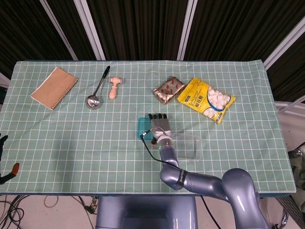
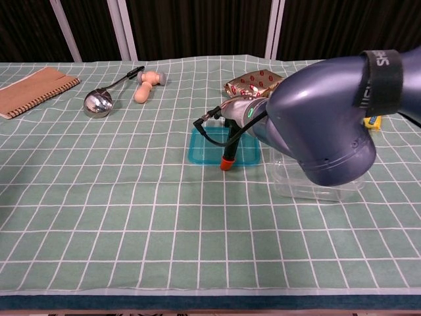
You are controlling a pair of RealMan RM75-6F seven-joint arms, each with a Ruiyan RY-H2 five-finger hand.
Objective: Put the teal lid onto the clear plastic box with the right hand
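While the right hand (image 1: pixel 159 126) hangs over it, the teal lid (image 2: pixel 205 149) lies flat beside the clear plastic box (image 2: pixel 316 184). Its long side runs left to right. I cannot tell if the fingers hold anything.

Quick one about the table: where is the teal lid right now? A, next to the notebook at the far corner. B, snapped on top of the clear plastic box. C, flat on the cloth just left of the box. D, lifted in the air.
C: the teal lid lies flat on the cloth beside the clear plastic box, under the right robot hand.
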